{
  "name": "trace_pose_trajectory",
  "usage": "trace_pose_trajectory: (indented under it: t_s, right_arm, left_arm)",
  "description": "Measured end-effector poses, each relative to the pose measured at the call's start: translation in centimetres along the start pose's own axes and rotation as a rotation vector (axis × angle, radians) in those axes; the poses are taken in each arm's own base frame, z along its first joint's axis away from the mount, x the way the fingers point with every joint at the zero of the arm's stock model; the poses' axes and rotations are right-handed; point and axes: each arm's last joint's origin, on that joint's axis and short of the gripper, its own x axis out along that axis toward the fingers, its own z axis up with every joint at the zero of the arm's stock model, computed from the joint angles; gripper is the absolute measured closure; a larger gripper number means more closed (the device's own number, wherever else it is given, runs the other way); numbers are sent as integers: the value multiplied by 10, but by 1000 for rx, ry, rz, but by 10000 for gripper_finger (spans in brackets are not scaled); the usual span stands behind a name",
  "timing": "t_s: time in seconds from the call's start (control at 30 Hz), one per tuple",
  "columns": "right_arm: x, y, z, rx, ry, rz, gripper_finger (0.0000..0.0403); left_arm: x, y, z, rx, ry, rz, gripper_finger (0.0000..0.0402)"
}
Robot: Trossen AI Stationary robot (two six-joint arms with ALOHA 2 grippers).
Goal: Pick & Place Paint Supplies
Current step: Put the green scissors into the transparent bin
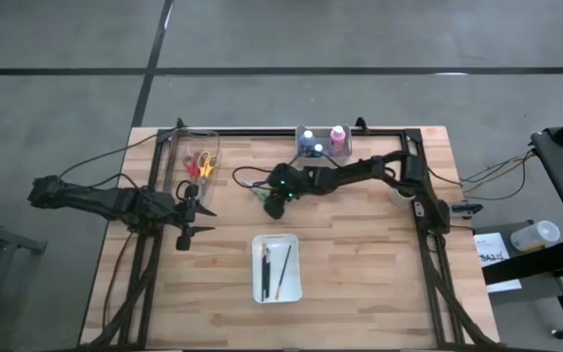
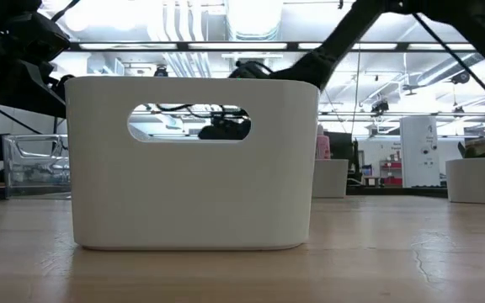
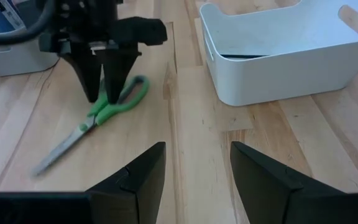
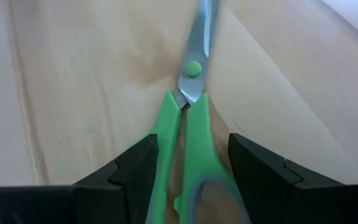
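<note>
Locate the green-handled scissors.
The green-handled scissors lie flat on the table near its middle, under the right end effector, which straddles their handles, back of the white bin.

Green-handled scissors (image 4: 190, 134) lie closed, flat on wood.

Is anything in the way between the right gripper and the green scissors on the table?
Nothing visible is. The right gripper is right over the green scissors, its open fingers straddling the green handles, with only bare wooden table around them. The left gripper waits off to the side, open.
</note>
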Motion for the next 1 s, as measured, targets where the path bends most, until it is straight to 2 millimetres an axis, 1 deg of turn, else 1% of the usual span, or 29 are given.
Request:
trace_pose_trajectory:
  t_s: [0.2,0.33,0.47,0.57,0.67,0.8,0.9,1.0]
  right_arm:
    - [4,8,17,-93,28,0,209]
    - [0,11,21,-128,33,-6,209]
    - [-7,15,25,-133,19,-1,209]
    - [-18,23,31,-131,-10,13,209]
    - [-36,33,37,-166,-56,7,209]
    - [-74,53,46,-220,-156,-7,209]
    - [-102,64,44,-253,-225,-43,209]
    - [-123,66,36,-223,-320,-56,209]
  left_arm:
    - [0,0,0,0,0,-1,214]
    - [0,0,0,0,0,-1,214]
    - [0,0,0,0,0,0,214]
    - [0,0,0,0,0,0,214]
    - [0,0,0,0,0,-1,214]
    - [0,0,0,0,0,0,214]
    - [0,0,0,0,0,0,214]
    - [0,0,0,0,1,0,214]
